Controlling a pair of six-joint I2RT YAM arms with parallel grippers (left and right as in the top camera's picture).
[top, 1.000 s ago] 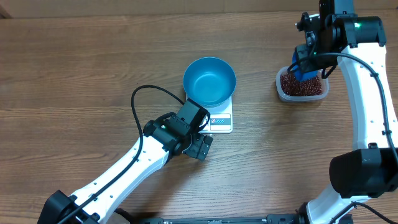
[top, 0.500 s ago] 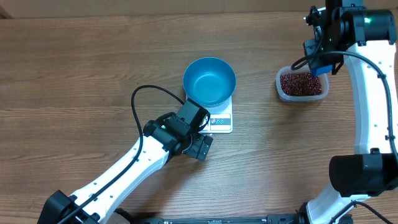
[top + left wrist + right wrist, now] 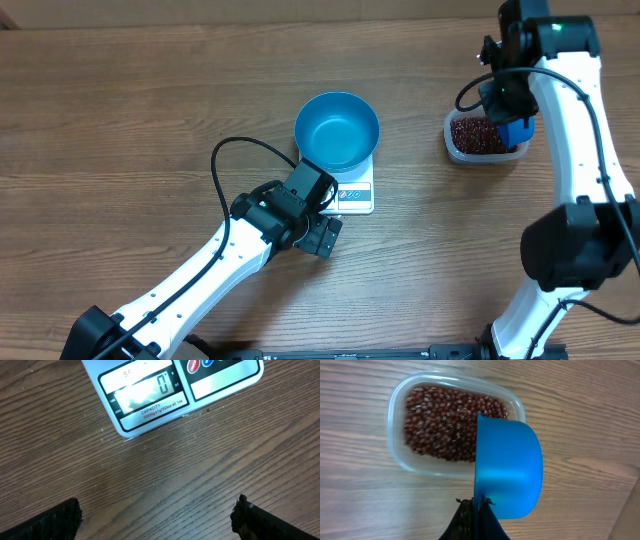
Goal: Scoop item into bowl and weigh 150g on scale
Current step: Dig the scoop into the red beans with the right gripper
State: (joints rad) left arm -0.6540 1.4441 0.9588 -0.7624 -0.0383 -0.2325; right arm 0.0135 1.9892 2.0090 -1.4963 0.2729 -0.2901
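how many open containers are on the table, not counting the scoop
2. The blue bowl sits on the scale near the middle of the table; the clear tub of beans stands at the far right, partly under the scoop. None seem hidden.

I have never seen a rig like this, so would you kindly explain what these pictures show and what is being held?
Two white robot arms work at a wooden table. One picture looks down from above; the other two come from a camera on each wrist. A blue bowl, empty, sits on a white scale reading zero. The left gripper hovers open, holding nothing, by the scale's display. The right gripper is shut on a blue scoop by the edge of a clear tub of red-brown beans.
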